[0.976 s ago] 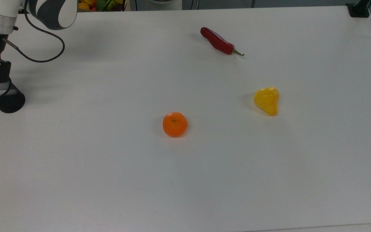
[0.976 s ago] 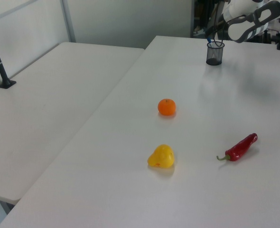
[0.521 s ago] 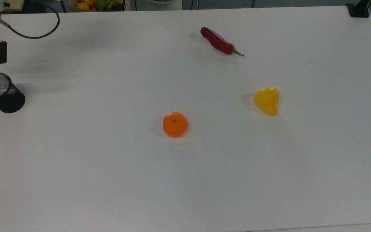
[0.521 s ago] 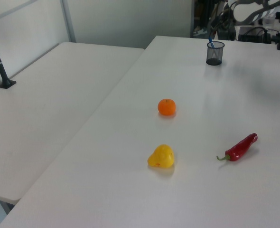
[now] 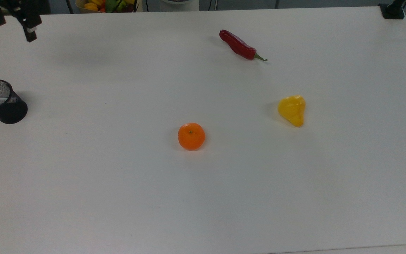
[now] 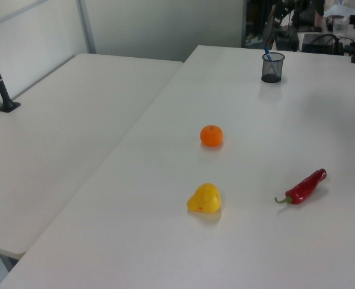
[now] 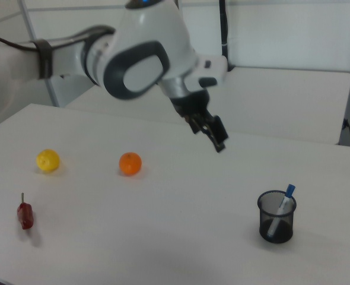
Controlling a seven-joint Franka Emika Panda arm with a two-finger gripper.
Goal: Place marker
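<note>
Right view: one marker [image 7: 281, 215] in one cup [image 7: 276, 228].

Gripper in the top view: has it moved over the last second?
Yes. The gripper has drawn away from the black mesh cup, toward the top view's upper edge.

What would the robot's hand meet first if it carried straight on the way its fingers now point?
Probably bare white table. In the right view the hand points down and to the right view's right, apparently short of the mesh cup holding the marker; depth is unclear.
</note>
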